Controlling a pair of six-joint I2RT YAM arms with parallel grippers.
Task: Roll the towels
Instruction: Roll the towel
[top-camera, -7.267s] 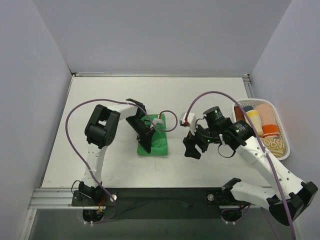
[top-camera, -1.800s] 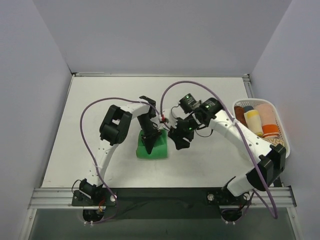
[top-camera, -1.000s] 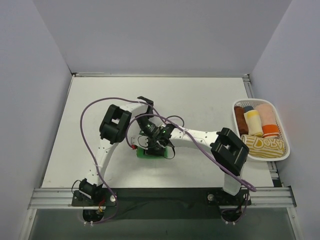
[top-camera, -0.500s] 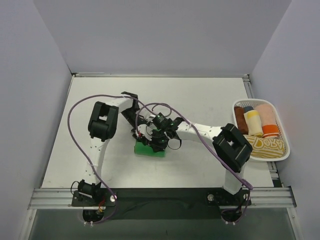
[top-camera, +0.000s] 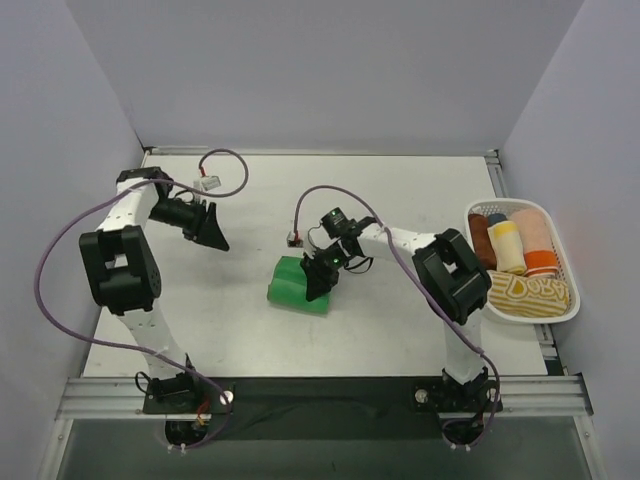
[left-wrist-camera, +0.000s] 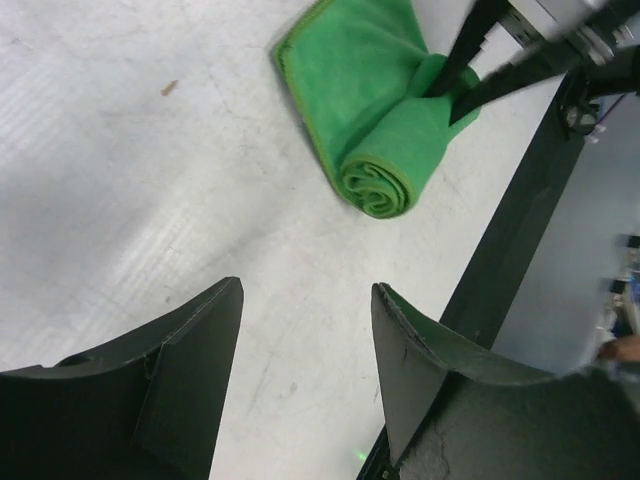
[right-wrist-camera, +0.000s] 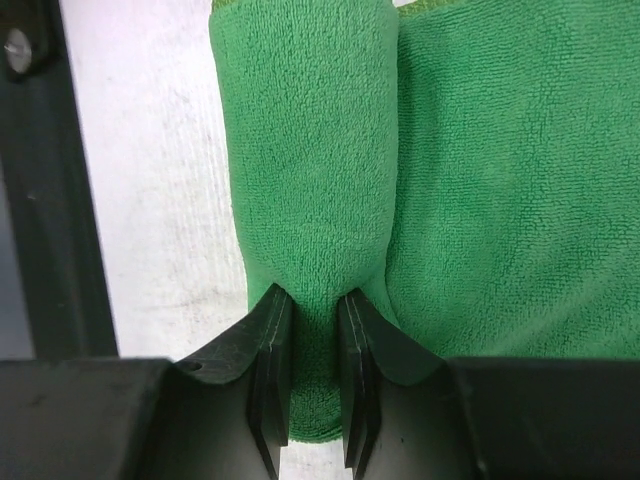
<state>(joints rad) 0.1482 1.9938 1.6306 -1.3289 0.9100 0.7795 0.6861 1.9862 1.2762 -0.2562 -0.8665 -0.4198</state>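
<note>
The bright green towel (top-camera: 296, 284) lies mid-table, its near part rolled into a tube and the rest flat. In the left wrist view the roll's spiral end (left-wrist-camera: 378, 187) faces me. My right gripper (top-camera: 322, 276) is shut on the roll's right end; the right wrist view shows the fingers (right-wrist-camera: 272, 340) pinching the green towel (right-wrist-camera: 315, 150). My left gripper (top-camera: 212, 231) is open and empty at the far left, well away from the towel (left-wrist-camera: 306, 292). A pale yellow roll (top-camera: 507, 244) lies in the basket.
The white slatted basket (top-camera: 540, 318) at the right edge holds several rolled towels. A dark rail (top-camera: 320, 393) runs along the table's near edge. Purple cables loop above both arms. Grey walls close in the table on three sides.
My left gripper has let go of the green towel and swung away to the far left. My right gripper has stayed at the towel, now pinching the roll's right end.
</note>
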